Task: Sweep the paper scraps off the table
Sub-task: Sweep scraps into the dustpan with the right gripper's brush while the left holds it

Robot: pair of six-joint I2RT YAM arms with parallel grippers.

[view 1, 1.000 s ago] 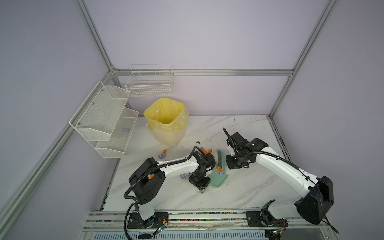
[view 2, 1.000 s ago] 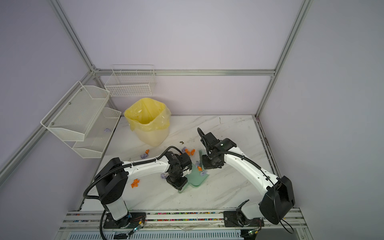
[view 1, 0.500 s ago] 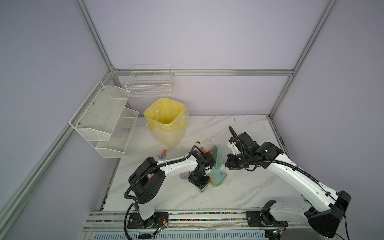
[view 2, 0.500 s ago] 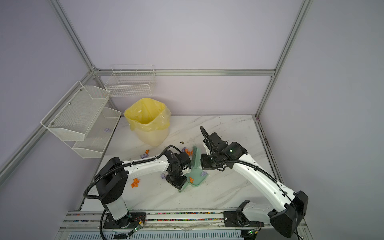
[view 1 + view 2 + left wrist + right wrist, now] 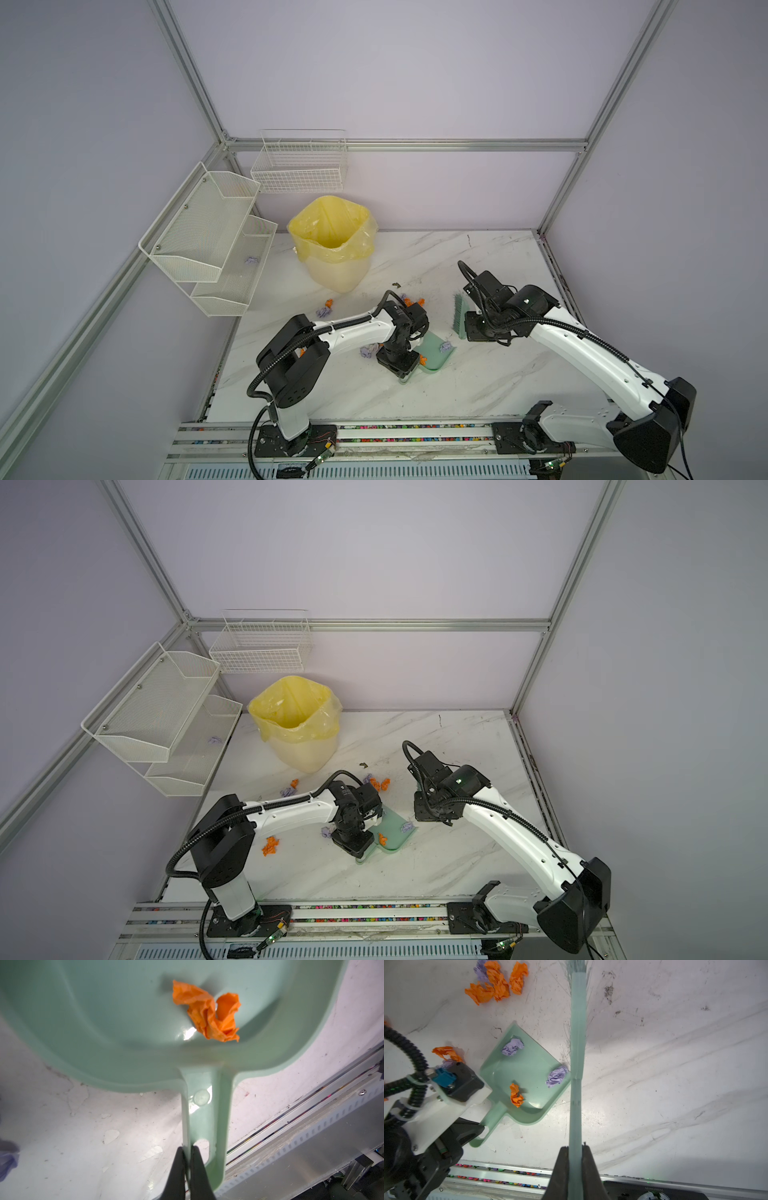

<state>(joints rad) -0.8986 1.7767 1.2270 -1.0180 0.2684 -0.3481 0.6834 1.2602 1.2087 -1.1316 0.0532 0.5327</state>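
3 scraps [image 5: 517, 1096] in dustpan [image 5: 529, 1068] held by L gripper [image 5: 187, 1148]; R gripper [image 5: 574, 1148] holds brush [image 5: 578, 1043].

Robot lab cell, aluminium frame [image 5: 415, 144], blank walls [image 5: 395, 75]

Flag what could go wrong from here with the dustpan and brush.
1. The left gripper pinches only one thin rail of the dustpan handle; lifting may twist it and spill.
2. A lavender scrap sits at the dustpan's open lip beside the brush; it could roll off.
3. An orange cluster lies beyond the dustpan, likely needing another pass.
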